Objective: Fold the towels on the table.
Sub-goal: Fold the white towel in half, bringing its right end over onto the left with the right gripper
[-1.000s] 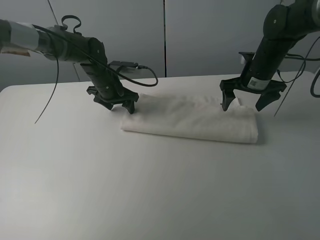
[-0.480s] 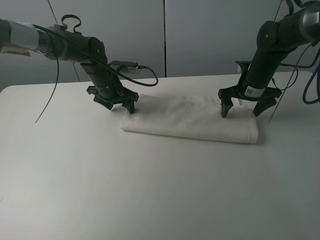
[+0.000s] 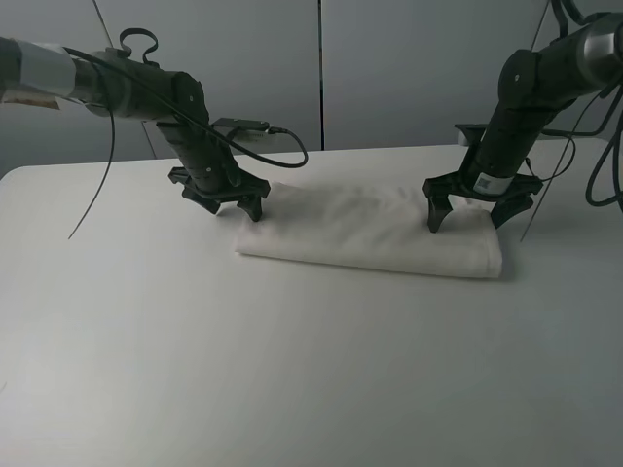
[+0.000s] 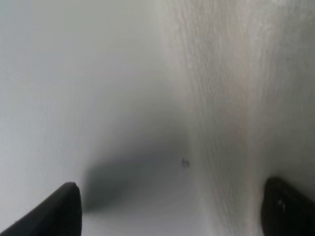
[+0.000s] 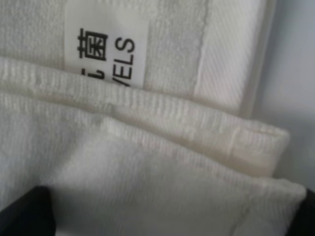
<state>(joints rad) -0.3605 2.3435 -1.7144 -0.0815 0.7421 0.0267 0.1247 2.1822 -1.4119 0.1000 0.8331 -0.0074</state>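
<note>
The left wrist view is blurred, with only the tips of the left fingers [image 4: 59, 212] showing. They stand apart, one over bare table [image 3: 292, 370] and one over the towel [image 3: 370, 233], astride its left end. Whether they touch it cannot be told. The towel lies folded into a long strip running left to right between both pairs of fingers, with wide bare table in front. The right fingers [image 3: 433, 216] are spread over its right end, just above layered hems. A fold cuts off the print on the tag [image 5: 106, 44].
</note>
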